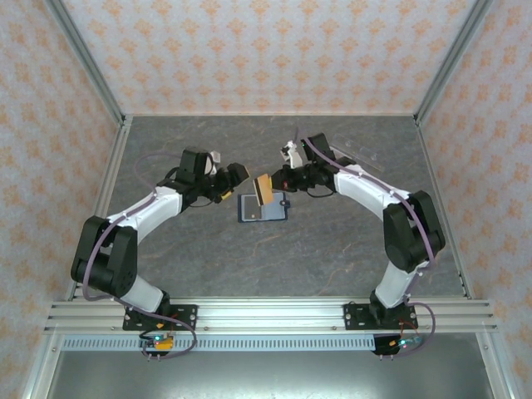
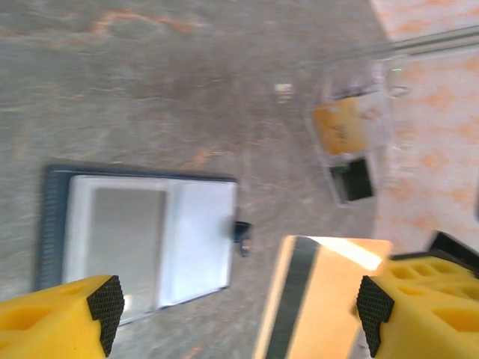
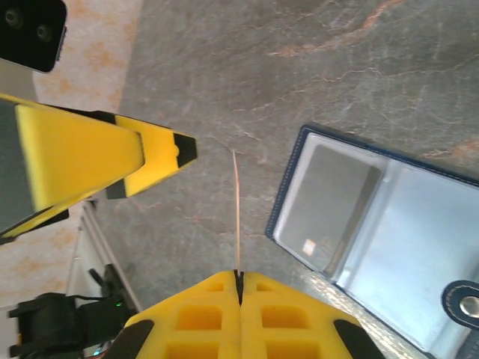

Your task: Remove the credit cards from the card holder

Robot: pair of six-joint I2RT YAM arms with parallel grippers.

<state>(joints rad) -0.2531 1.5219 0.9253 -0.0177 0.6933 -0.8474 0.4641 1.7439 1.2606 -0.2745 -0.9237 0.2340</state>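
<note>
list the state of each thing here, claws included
held card, out of the card holder, pinched by one edge
right claw, shut on the held card
left claw, open, fingers short of the held card
card holder, lying open flat
second card, tucked in a card holder pocket

White-and-black arms (image 1: pixel 154 208) trail purple cables (image 1: pixel 87 245); yellow claw fingers (image 2: pixel 45 318) bear black textured pads (image 2: pixel 105 303)

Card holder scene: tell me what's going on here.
The right gripper holds a credit card by its edge above the table, jaws shut on it. The left gripper has its jaws open near the same card, not gripping. The card holder lies open on the table below, with another card in one panel.
</note>
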